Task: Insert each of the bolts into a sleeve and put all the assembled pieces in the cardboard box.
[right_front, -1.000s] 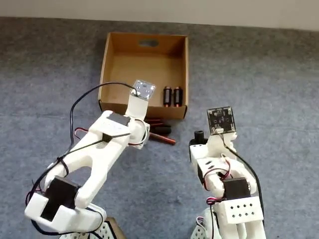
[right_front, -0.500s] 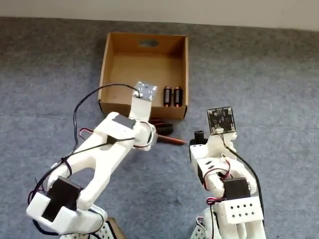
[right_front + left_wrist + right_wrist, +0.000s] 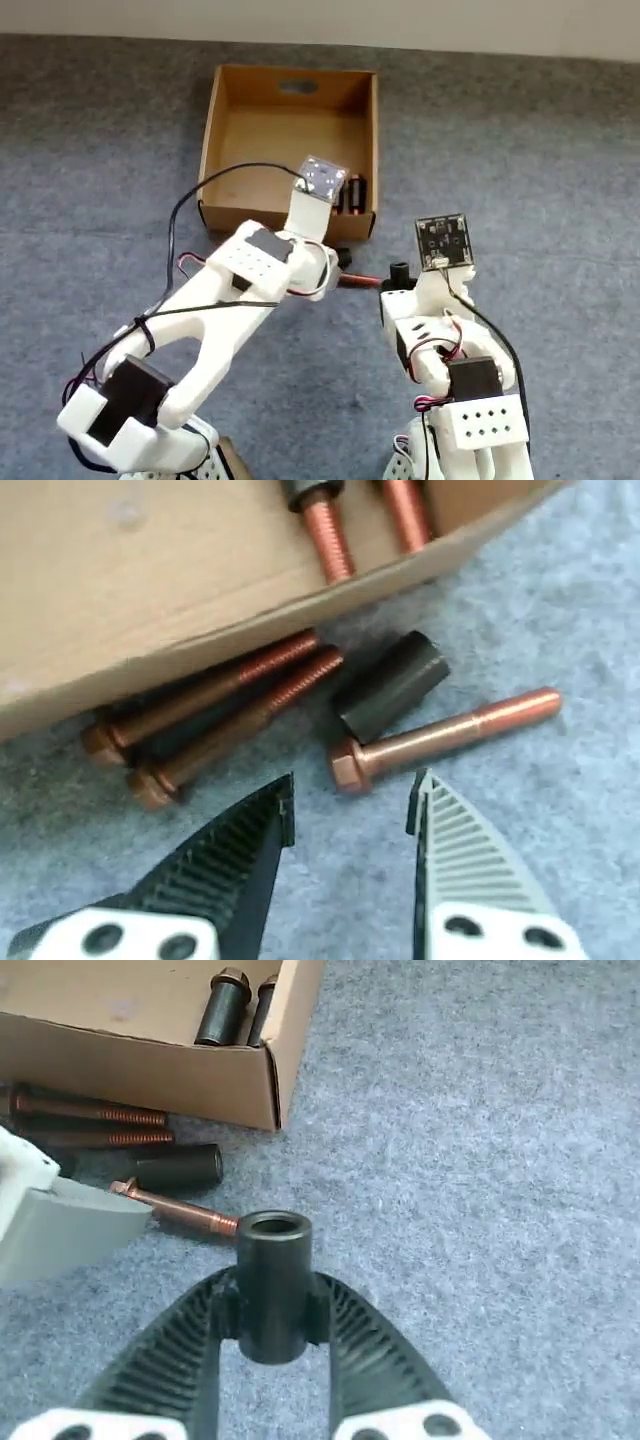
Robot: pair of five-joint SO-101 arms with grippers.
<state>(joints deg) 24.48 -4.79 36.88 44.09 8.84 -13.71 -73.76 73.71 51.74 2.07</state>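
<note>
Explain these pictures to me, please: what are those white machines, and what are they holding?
They are two robot arms, left and right, on grey carpet. One picture looks down from above; the other two come from a camera on each wrist. The left gripper is open over a loose copper bolt, beside a short black sleeve and two more bolts. The right gripper clamps another black sleeve. The brown cardboard box holds two finished pieces.

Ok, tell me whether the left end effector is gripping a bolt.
No, the left end effector is open, and the loose bolt lies free on the carpet ahead of its fingertips.
</note>
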